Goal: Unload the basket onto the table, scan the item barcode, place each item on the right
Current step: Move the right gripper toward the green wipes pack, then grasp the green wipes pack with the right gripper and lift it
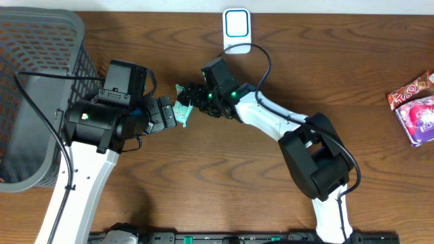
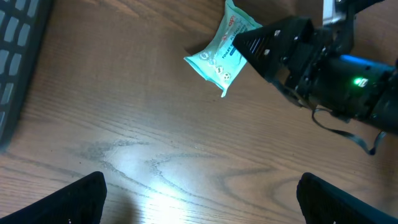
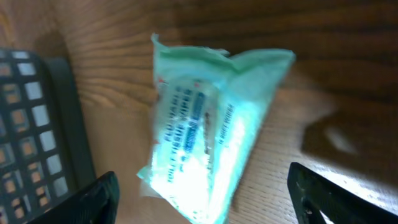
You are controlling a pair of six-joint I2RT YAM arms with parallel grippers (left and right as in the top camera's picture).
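Observation:
The item is a teal wipes packet (image 1: 183,110) lying on the wooden table between my two grippers. My right gripper (image 1: 190,97) is over it. In the right wrist view the packet (image 3: 205,134) sits between the two fingers (image 3: 93,200), which stand wide apart and clear of it. My left gripper (image 1: 169,112) is just left of the packet, open, with only bare table between its fingers (image 2: 79,200). In the left wrist view the packet (image 2: 221,56) lies ahead, its right end under the right gripper. A white scanner (image 1: 237,27) with a blue-edged face stands at the back edge.
A dark mesh basket (image 1: 37,41) fills the table's left side, close to the left arm, and its wall (image 3: 31,124) shows beside the packet. Two snack packets (image 1: 415,107) lie at the far right edge. A black cable (image 1: 261,64) loops near the scanner.

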